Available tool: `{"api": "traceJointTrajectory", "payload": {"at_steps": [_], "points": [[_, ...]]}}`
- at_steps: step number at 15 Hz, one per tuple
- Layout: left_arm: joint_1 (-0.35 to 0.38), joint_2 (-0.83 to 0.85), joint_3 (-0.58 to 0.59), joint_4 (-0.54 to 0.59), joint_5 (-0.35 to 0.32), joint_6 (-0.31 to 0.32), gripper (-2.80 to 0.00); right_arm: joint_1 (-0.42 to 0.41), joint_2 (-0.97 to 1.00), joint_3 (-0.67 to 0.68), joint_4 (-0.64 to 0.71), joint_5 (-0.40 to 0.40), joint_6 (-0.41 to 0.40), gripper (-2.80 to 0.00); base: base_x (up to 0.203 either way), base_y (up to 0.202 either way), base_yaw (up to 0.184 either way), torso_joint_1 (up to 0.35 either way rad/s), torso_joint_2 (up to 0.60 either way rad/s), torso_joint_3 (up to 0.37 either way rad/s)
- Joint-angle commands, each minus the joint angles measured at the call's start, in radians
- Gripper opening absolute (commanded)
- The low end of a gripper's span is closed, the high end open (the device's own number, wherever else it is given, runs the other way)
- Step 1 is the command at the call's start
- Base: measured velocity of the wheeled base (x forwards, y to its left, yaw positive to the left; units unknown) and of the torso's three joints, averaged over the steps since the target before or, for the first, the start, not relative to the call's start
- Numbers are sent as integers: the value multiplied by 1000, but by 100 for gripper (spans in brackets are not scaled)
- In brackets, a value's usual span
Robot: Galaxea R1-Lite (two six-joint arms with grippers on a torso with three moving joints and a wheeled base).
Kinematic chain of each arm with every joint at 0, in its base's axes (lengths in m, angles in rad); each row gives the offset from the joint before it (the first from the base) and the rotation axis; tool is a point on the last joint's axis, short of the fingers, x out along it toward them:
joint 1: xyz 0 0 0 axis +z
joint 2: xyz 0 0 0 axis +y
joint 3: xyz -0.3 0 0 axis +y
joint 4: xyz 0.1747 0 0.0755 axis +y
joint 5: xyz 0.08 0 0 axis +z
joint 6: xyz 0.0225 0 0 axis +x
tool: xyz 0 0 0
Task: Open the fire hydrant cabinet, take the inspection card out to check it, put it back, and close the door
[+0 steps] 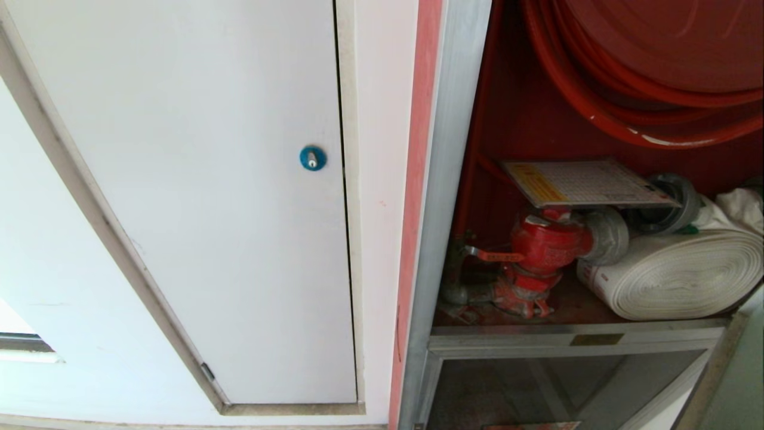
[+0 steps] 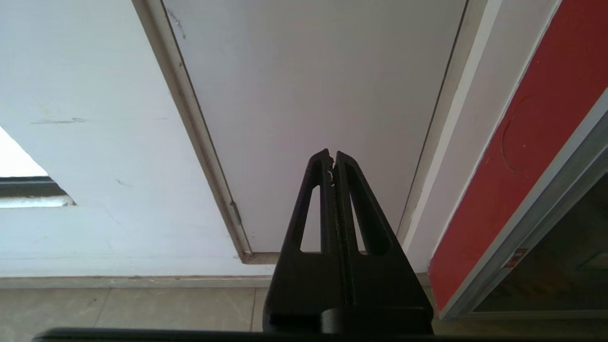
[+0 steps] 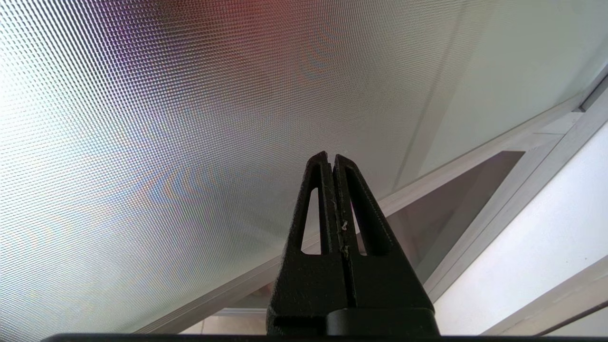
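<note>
The fire hydrant cabinet (image 1: 477, 179) is standing open — the inspection card (image 1: 588, 182) is lying atop the red valve (image 1: 546, 242). Both the left gripper (image 2: 332, 154) and the right gripper (image 3: 330, 156) are pressed together, holding nothing — next, the right one is needing to push the door closed.

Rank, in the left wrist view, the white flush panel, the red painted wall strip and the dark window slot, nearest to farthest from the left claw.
1. White flush panel: straight ahead of the shut left claw.
2. Red painted wall strip: to the robot's right.
3. Dark window slot: far to the robot's left.
</note>
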Motion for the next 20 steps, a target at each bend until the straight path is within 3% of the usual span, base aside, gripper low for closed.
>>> {"api": "traceJointTrajectory", "payload": {"at_steps": [1,13,20], "points": [[0,2,0,0,0,0,-280,0,2,0,1,-1,0,-280,0,0,0,0,0,0],[0,2,0,0,4,-29,-280,0,2,0,2,0,-2,-280,0,0,0,0,0,0],[0,2,0,0,4,-29,-280,0,2,0,2,0,-2,-280,-172,0,1,4,2,0]]}}
